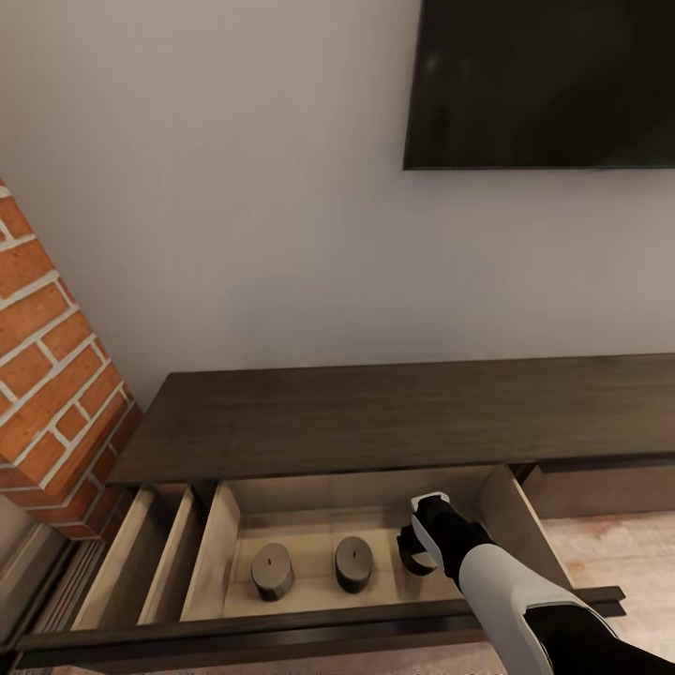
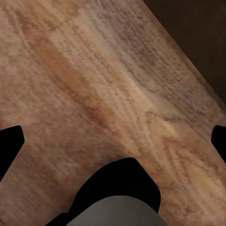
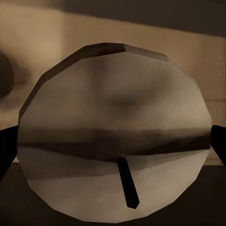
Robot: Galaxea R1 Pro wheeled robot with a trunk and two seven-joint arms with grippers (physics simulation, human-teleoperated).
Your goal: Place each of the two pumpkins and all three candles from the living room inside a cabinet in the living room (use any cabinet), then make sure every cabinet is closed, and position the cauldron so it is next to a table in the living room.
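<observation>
The dark-brown cabinet (image 1: 375, 417) stands against the wall with a pale-lined drawer (image 1: 281, 633) pulled out. Two squat candles (image 1: 272, 569) (image 1: 353, 562) stand upright on the drawer floor. A third candle (image 1: 413, 562) (image 3: 113, 117) sits to their right, between the fingertips of my right gripper (image 1: 419, 548) (image 3: 113, 150), which reaches down into the drawer with its fingers (image 3: 7, 150) spread wide. My left gripper (image 2: 113, 141) hangs open over wood flooring, holding nothing. Pumpkins, cauldron and table are out of view.
A brick fireplace (image 1: 47, 375) rises at the left beside the cabinet. A dark screen (image 1: 544, 84) hangs on the wall above. A narrower open compartment (image 1: 141, 572) lies left of the drawer. Closed drawer fronts (image 1: 600, 487) continue to the right.
</observation>
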